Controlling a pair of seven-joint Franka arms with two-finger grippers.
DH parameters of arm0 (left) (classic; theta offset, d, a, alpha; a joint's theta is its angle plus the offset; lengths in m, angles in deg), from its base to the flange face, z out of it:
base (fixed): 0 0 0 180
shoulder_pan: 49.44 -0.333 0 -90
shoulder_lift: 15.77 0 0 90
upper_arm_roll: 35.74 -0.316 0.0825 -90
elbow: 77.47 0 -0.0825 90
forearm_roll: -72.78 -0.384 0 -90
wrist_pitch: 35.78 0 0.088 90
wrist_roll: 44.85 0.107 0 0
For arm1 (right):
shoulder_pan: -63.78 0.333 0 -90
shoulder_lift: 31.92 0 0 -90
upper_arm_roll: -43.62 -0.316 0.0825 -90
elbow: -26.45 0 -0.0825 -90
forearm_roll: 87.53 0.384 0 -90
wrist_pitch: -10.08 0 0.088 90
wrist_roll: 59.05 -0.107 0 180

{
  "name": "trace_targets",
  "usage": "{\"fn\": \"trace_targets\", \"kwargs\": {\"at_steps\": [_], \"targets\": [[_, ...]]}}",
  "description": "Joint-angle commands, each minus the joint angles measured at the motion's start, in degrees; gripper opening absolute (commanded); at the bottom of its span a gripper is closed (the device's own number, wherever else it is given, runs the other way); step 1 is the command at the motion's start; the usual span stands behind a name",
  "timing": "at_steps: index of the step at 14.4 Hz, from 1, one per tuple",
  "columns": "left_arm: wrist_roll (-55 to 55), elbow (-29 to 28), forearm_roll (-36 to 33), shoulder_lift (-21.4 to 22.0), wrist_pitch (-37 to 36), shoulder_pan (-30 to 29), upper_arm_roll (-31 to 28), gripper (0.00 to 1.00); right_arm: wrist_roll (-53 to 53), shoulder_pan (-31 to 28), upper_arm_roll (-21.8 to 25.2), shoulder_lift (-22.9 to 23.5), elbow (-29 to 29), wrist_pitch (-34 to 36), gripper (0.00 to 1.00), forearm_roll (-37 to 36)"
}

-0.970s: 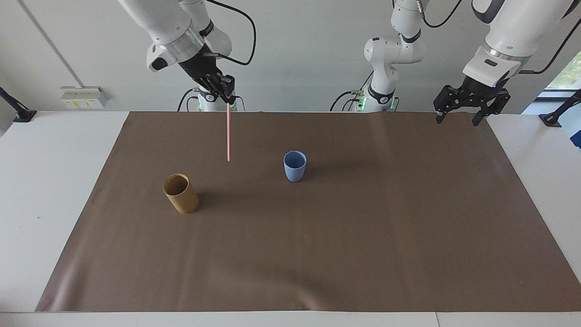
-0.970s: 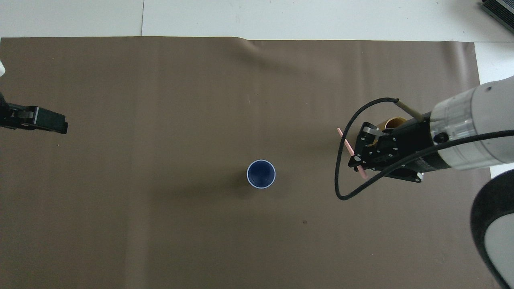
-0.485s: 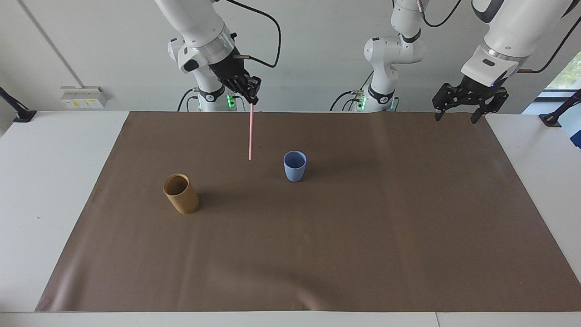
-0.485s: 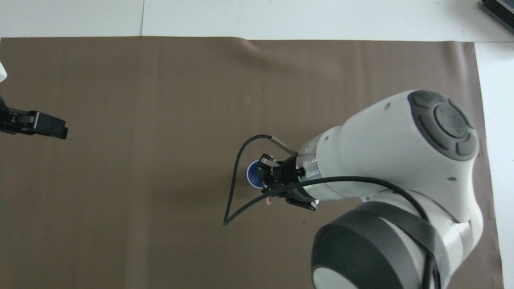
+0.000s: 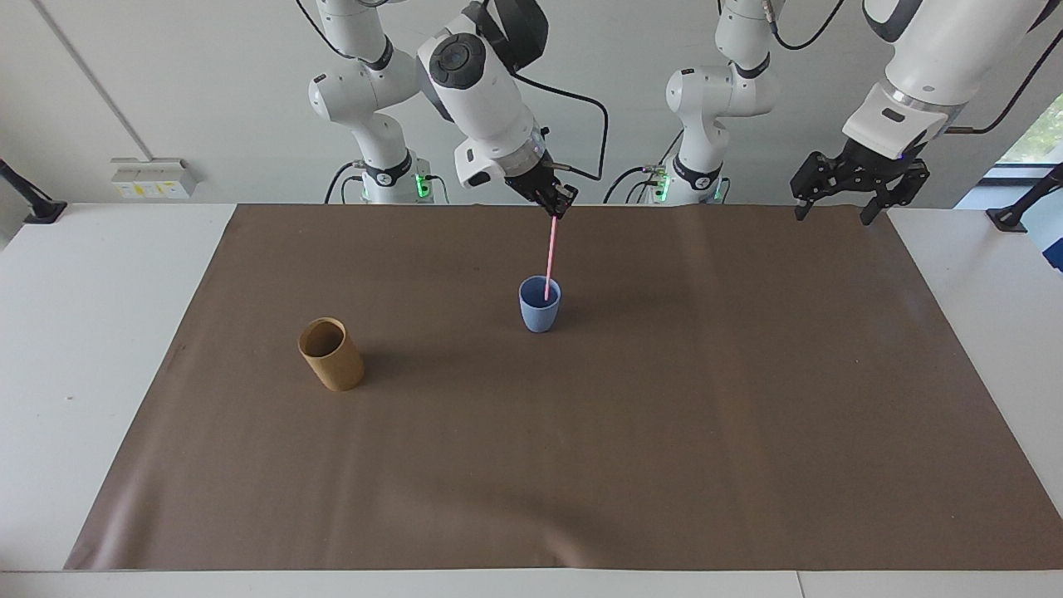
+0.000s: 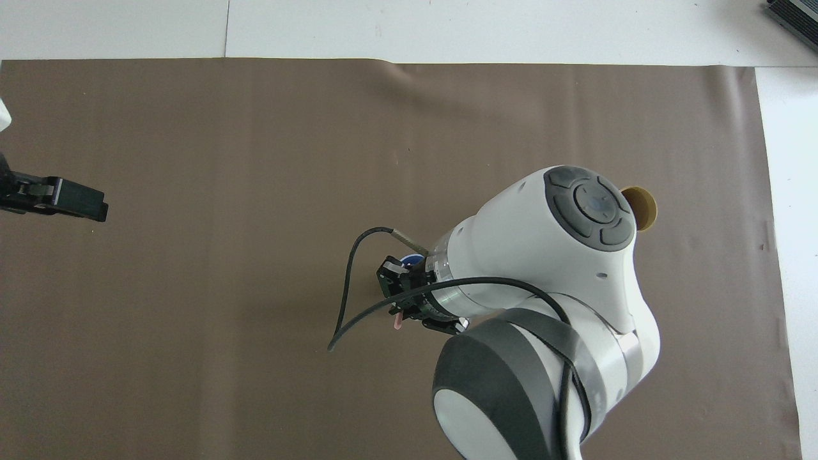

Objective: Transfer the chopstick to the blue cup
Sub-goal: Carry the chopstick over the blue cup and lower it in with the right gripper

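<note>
Pink chopstick (image 5: 549,259), clamped in my right gripper (image 5: 563,204), has swung from beside the cup (image 5: 540,305) to over it, tip dipping inside; left gripper (image 5: 840,208) waits, spread.

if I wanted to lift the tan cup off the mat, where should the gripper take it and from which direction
Probably from straight above, one finger inside the open mouth and one outside, pinching the wall at the rim. The tan cup stands roughly upright, mouth open, nothing beside it; its round body looks wide to span.

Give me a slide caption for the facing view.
Right gripper lowers a pink chopstick into the blue cup; left gripper waits open.
</note>
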Motion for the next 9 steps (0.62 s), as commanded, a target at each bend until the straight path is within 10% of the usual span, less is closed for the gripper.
{"fn": "trace_targets", "kwargs": {"at_steps": [1,9], "targets": [[0.42,-0.95,-1.05,1.02,-0.71,-0.79,0.59,1.0,-0.14,0.35,0.43,-1.16,-0.67,1.64,0.0,1.48],[0.42,-0.95,-1.05,1.02,-0.71,-0.7,0.59,1.0,0.56,-1.14,0.52,0.33,-4.36,-5.73,0.0,5.96]]}}
